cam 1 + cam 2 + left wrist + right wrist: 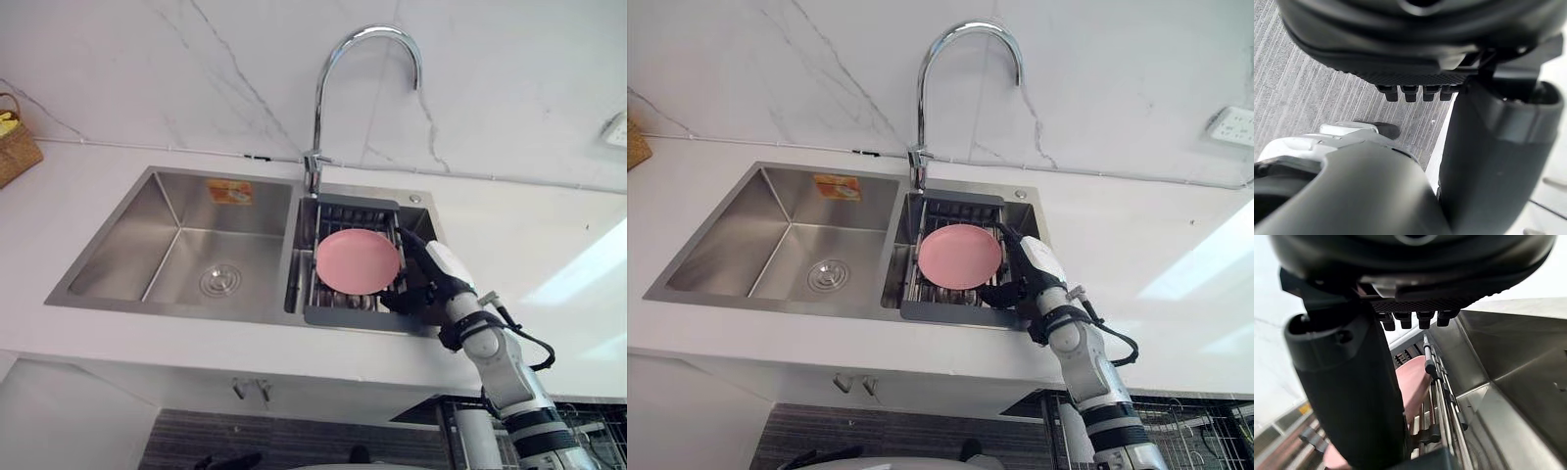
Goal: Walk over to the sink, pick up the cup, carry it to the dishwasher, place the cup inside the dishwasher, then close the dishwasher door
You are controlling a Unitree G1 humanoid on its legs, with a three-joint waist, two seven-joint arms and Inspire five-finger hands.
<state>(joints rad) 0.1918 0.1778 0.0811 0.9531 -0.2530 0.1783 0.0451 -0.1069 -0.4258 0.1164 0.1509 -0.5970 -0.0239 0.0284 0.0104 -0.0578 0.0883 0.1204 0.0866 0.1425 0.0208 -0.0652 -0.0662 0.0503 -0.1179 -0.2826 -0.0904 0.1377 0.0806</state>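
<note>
Left eye view: right hand (427, 282), fingers relaxed and empty, sits just right of the pink plate (358, 261) in the sink rack (364, 217).

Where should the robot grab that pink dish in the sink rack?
Probably its right rim, coming from the right side. The pink dish rests on the rack with its wide face up, so only the thin edge offers a pinch, and the right hand sits beside that edge.
</note>
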